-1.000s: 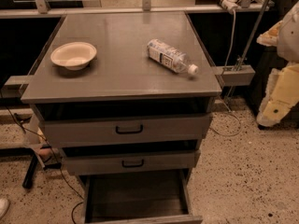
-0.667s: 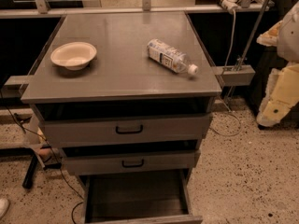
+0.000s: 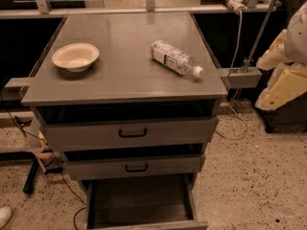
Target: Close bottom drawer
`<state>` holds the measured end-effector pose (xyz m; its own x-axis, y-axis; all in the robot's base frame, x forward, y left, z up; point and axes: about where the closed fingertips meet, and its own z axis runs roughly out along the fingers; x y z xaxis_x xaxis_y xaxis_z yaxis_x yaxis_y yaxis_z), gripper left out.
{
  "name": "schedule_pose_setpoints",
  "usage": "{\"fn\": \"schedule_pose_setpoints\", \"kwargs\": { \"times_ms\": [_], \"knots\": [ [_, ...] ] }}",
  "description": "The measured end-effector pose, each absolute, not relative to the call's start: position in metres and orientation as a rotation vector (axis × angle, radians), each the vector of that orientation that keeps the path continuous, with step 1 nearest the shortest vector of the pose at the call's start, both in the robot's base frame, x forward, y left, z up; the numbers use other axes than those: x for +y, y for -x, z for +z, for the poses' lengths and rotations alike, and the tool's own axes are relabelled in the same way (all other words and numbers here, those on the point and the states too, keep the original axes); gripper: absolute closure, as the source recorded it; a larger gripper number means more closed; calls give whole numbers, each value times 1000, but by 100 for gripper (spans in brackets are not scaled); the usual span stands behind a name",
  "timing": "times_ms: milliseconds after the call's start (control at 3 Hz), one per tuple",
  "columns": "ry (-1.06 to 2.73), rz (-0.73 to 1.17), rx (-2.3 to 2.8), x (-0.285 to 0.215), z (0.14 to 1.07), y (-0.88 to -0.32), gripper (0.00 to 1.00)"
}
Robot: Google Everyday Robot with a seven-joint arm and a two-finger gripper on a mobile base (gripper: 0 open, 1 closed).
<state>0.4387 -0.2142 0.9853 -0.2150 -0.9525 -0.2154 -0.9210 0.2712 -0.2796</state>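
Camera view from above and in front of a grey metal cabinet [image 3: 124,80], matte flat top, squared edges. On that top, to the left, a shallow cream bowl [image 3: 75,56], round and upright. To the right, well apart from it, a clear plastic bottle [image 3: 175,58] on its side, labelled, white cap toward the right edge.

Below, three grey drawers, each narrower than the one above. Top drawer [image 3: 129,134] widest, with a black loop handle, standing slightly out from the frame. Middle drawer [image 3: 134,166] narrower, with a like handle, also a little out. Lowest, at the bottom edge of the picture, the bottom drawer [image 3: 139,200]: drawn far out toward the camera, dull grey inner floor showing, thin side walls, shallow front panel partly cut off by the frame.

At the right edge, well apart from the cabinet, the arm [image 3: 300,28] in smooth pale shells, angled downward. At its lower end the gripper [image 3: 280,92], a yellowish wedge, far from the bottom drawer; about half open.

Between cabinet and arm, speckled floor [image 3: 249,176], open to the right of the drawn-out drawer.
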Motion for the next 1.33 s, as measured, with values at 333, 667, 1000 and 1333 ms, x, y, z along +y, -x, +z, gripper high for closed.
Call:
{"fn": "schedule_pose_setpoints", "kwargs": {
  "times_ms": [333, 667, 1000, 1333],
  "knots": [
    [1707, -129, 2207, -214, 985, -439, 64],
    [1707, -129, 2206, -214, 985, -439, 89],
    [1706, -132, 2200, -214, 985, -438, 100],
    [1711, -105, 2251, -210, 956, -419, 100]
  ]
}}
